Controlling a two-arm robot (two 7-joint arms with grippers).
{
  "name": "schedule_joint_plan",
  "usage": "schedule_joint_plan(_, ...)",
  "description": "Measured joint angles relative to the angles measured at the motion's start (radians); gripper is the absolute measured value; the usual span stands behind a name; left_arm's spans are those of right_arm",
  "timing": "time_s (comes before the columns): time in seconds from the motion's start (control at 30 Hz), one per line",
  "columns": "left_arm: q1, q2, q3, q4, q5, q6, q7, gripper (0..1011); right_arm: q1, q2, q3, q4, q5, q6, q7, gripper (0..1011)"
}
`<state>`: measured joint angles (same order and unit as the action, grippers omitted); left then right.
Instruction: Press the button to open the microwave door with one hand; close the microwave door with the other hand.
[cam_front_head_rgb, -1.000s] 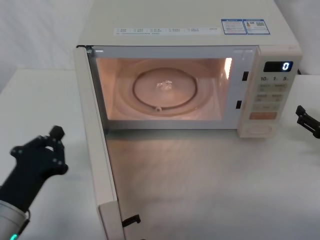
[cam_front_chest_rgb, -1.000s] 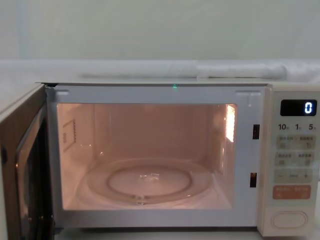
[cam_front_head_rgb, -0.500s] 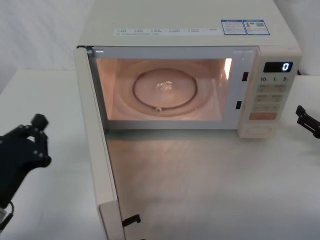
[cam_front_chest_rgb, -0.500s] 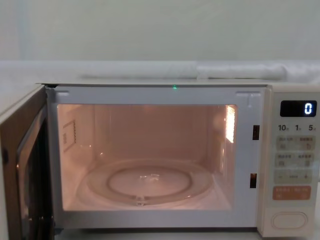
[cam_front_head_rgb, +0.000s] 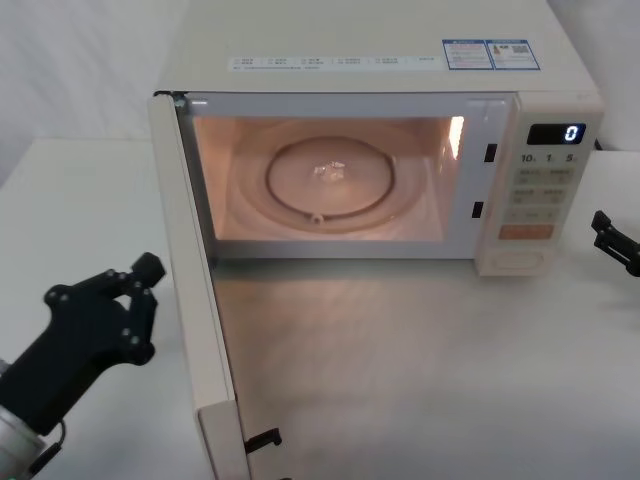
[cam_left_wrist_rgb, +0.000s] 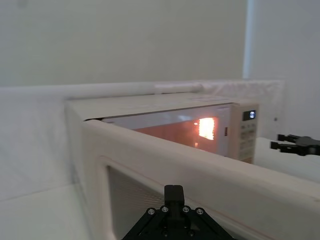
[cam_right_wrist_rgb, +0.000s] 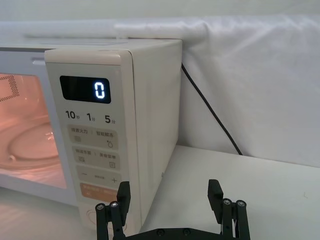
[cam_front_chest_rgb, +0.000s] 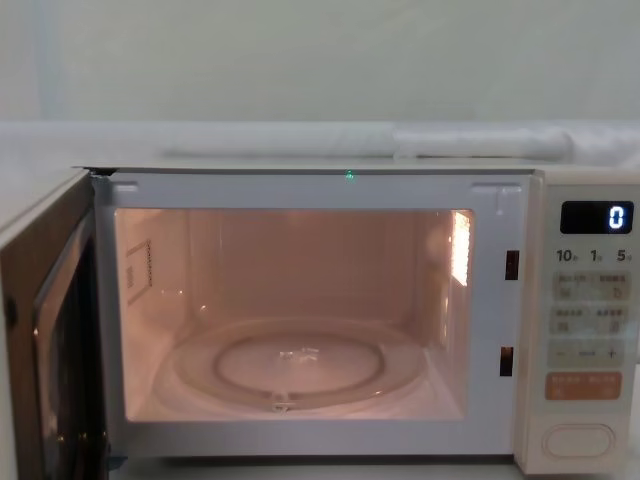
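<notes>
Microwave door (cam_front_head_rgb: 195, 300) — beside left jaws (cam_front_head_rgb: 140, 285).

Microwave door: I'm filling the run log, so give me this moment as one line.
microwave door: wide open | left gripper: beside its outer face, not touching | right gripper: open, right of the control panel | button: untouched

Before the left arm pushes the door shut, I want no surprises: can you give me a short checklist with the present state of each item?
1. Microwave door stands fully open: ok.
2. Left gripper sits just outside the door's outer face: ok.
3. Left gripper touching the door: cannot tell.
4. Right gripper waits apart, right of the control panel, off the button: ok.
5. Door's swing path over the table is free: ok.
</notes>
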<state>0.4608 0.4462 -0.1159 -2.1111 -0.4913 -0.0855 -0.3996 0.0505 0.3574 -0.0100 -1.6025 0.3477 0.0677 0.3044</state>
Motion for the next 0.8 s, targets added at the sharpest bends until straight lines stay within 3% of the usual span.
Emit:
schedule_joint_plan(0.33, -0.11, 0.038, 0.084, 0.055, -0.023, 0.019, -0.03, 0, 0.0, 0.0, 0.0, 0.0, 0.0, 0.0, 0.0, 1002)
schedule_joint_plan(0.8, -0.414, 0.043, 0.286, 0.219, -0.041, 0.086, -0.088, 0, 0.0, 0.0, 0.0, 0.0, 0.0, 0.0, 0.0, 1002)
